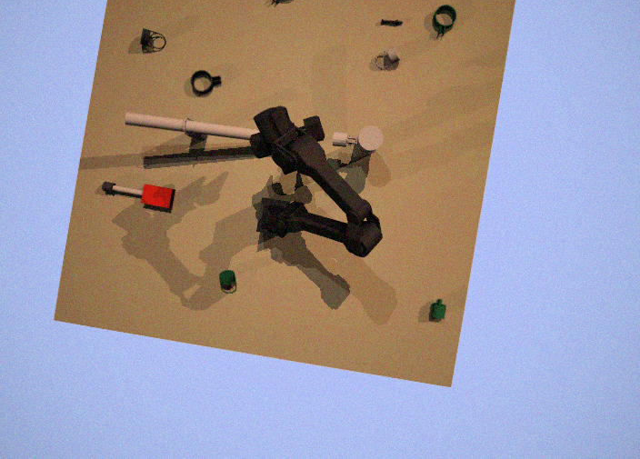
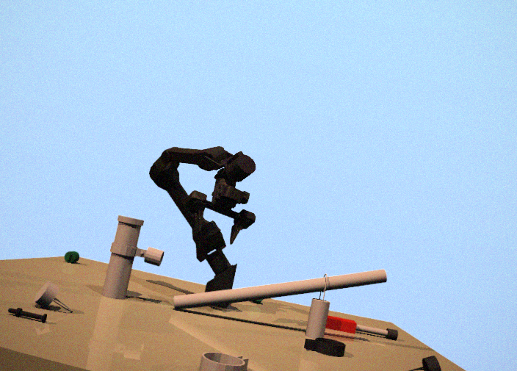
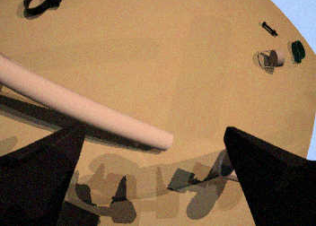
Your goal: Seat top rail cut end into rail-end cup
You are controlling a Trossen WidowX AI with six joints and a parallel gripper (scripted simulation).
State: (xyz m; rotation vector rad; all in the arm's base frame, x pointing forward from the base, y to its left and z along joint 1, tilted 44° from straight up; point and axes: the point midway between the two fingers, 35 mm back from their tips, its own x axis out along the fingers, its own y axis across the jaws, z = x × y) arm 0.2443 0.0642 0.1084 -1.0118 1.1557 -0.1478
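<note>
The pale rail (image 1: 221, 130) (image 2: 267, 291) (image 3: 81, 108) slants through the wire loop (image 2: 325, 289) above a short post (image 2: 317, 321). Its cut end is low near the table, apart from and below the end cup (image 1: 339, 139) (image 2: 153, 256). The cup points toward the rail from the brace band (image 2: 123, 250), which sits on the upper part of the big post (image 1: 370, 138) (image 2: 117, 278), somewhat below its cap. My gripper (image 1: 288, 137) (image 2: 215, 231) (image 3: 156, 133) is wide open and empty, above the rail's cut-end portion. The right finger partly hides the cup area in the wrist view.
A red-headed mallet (image 1: 157, 195) (image 2: 341, 324) lies beyond the rail. A black band (image 1: 202, 83) (image 3: 37, 1), a spare loop cap (image 1: 392, 54) (image 3: 278, 58), a bolt (image 1: 391, 23) (image 2: 28, 314) (image 3: 269, 29) and green fittings (image 1: 226, 278) (image 1: 437, 310) lie around.
</note>
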